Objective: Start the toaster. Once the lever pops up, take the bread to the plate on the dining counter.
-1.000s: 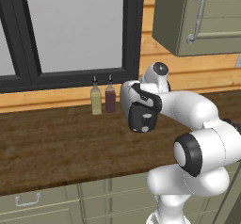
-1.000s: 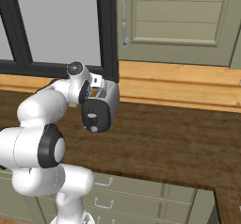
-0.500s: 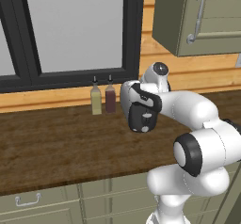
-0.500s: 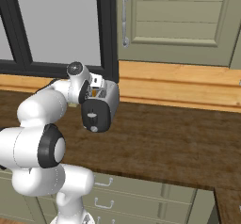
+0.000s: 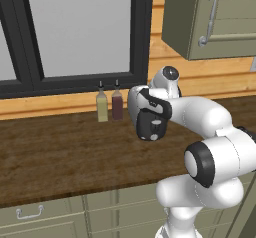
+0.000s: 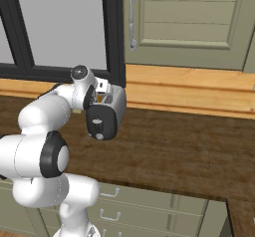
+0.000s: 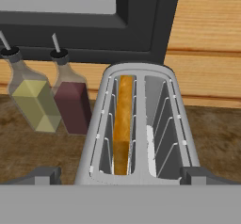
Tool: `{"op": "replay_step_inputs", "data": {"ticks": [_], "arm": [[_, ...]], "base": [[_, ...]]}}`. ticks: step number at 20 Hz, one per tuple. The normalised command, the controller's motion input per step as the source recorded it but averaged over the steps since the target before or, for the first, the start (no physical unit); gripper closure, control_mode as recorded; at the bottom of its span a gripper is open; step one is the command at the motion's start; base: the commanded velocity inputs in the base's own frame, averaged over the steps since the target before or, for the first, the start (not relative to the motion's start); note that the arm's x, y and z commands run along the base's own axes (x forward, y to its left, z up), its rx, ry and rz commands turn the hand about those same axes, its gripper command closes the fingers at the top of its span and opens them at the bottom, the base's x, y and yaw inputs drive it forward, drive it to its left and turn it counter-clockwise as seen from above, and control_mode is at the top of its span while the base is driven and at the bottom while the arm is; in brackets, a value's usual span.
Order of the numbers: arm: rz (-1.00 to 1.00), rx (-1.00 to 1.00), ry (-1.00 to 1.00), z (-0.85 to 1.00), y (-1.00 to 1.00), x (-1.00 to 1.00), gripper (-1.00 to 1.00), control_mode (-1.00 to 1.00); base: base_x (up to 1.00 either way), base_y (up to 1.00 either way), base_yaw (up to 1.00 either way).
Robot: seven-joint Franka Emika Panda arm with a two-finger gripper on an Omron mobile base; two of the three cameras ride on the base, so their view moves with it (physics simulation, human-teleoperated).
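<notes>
Gripper (image 7: 120,180) is hovering over the toaster (image 7: 136,124), fingertips spread wide, gripping nothing. Bread (image 7: 123,124) is sitting in the left slot. Probably awaiting the pop-up; next, lifting the slice.

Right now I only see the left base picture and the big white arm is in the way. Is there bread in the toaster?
Observer: Yes. In the hand view a slice of bread stands in the toaster's left slot.
Operator: Is the other hole empty?
Observer: It looks empty, bare wire guides and a pale strip at the near end.
Operator: Where are the little bottles?
Observer: Left of the toaster, the yellow bottle and the dark red bottle side by side.
Operator: Is the hand grabbing anything?
Observer: The gripper hangs over the toaster, fingertips wide apart, nothing between them.
</notes>
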Motion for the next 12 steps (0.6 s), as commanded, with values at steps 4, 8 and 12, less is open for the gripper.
{"op": "replay_step_inputs", "data": {"ticks": [4,8,12], "arm": [[0.00,0.00,0.00,0.00,0.00,0.00,-1.00,-1.00],[0.00,0.00,0.00,0.00,0.00,0.00,-1.00,-1.00],[0.00,0.00,0.00,0.00,0.00,0.00,-1.00,-1.00]], "base": [[0.00,0.00,0.00],[0.00,0.00,0.00],[0.00,0.00,0.00]]}}
